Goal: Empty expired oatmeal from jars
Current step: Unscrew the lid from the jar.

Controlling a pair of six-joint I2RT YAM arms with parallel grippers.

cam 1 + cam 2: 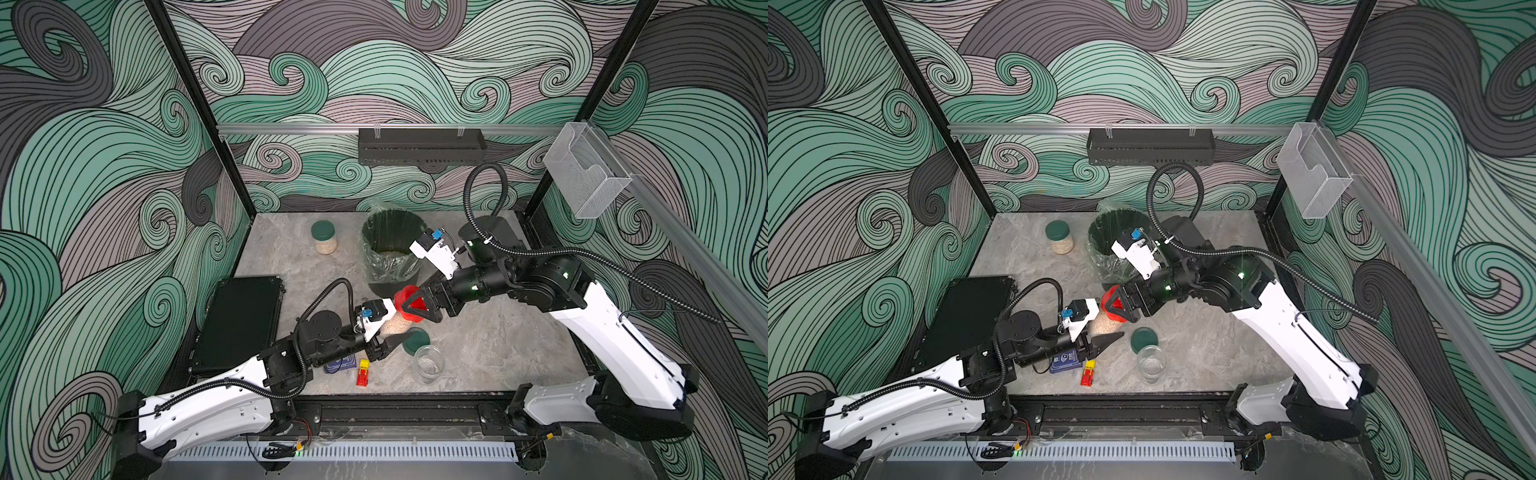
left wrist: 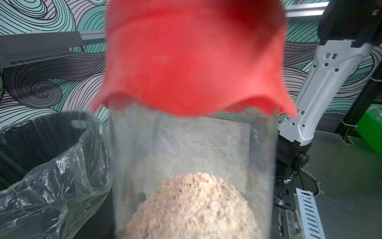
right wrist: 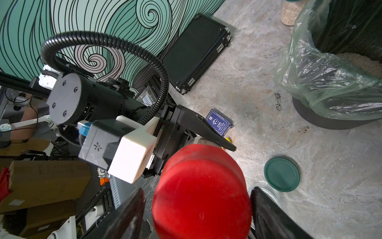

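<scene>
Bracing clear round jar of pale beige oatmeal flakes at centre of both top views, just below black bin with clear liner | left pincer clamped on jar body, likely steadying against twist | right pincer straddling red screw lid, part-closed, grip unclear

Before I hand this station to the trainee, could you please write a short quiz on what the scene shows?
1. True or false: a green lid lies on the table beside the lidless jar.
2. Dumped oatmeal already sits in: A the black case, B the lined bin, C the wall shelf.
3. Which tool holds the red-lidded jar by its glass body?
Key: 1 true; 2 B; 3 the left tool.
</scene>
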